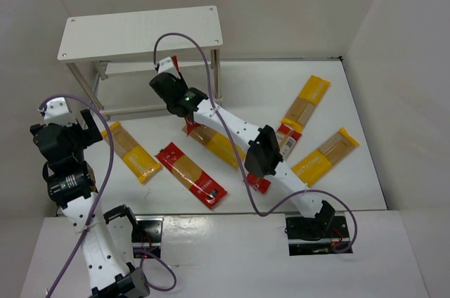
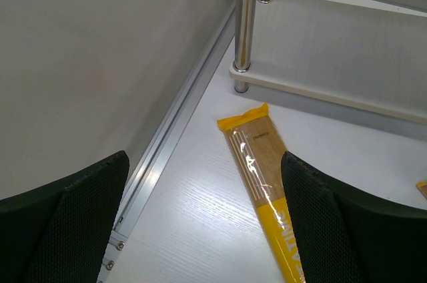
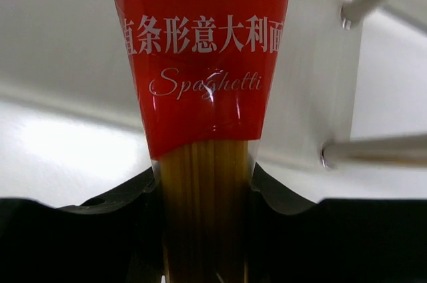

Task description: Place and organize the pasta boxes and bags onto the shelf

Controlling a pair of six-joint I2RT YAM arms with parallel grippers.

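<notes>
My right gripper is shut on a red spaghetti pack, which sticks out ahead of the jaws. In the top view this gripper is by the front of the white shelf, below its top board, and both red ends of the pack show. My left gripper hangs open over the table, with a yellow pack lying below its right finger. More packs lie on the table: yellow, red, yellow partly under the right arm, and yellow.
Another yellow pack and a red-and-white one lie at the right. A shelf leg and the lower board stand just beyond the left gripper. White walls close the table on the left, back and right.
</notes>
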